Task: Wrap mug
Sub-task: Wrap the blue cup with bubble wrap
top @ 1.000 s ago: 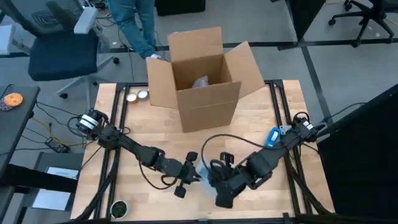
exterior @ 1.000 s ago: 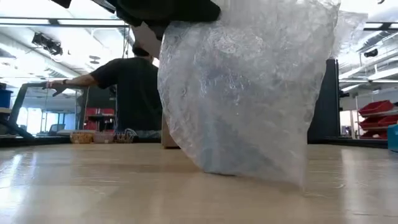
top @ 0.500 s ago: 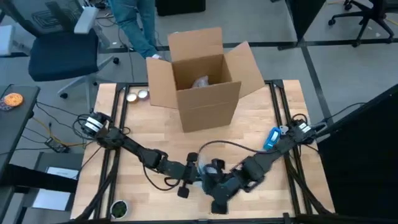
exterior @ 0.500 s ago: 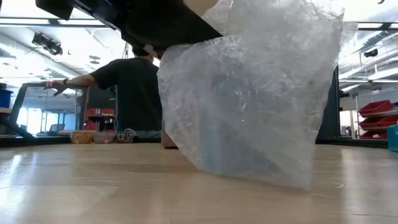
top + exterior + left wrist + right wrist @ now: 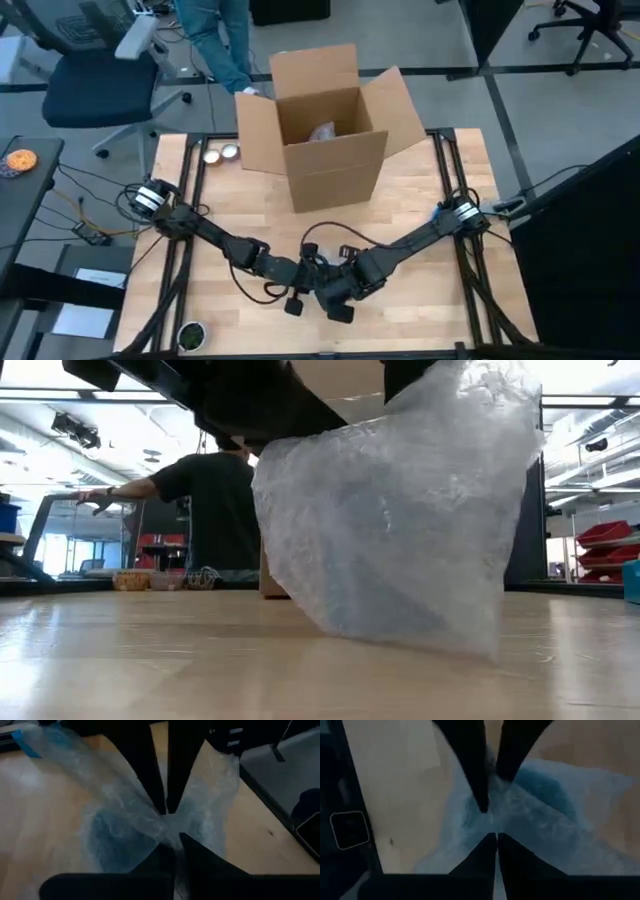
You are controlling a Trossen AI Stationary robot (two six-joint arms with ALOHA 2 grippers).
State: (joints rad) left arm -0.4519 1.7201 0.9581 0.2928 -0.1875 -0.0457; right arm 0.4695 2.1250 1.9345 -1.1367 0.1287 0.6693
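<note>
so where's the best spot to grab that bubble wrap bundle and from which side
Probably the gathered neck at the top of the bubble wrap bundle, coming from above. The film bunches into a narrow twist there, where the left tool and right tool already pinch it; lower down it balloons loosely around the bluish mug, offering nothing firm.

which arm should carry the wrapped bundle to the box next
Hedged: right. Both grippers, left and right, pinch the bubble wrap at mid-table, fingers meeting. In the high view the right arm stretches over from the right edge of the table.
</note>
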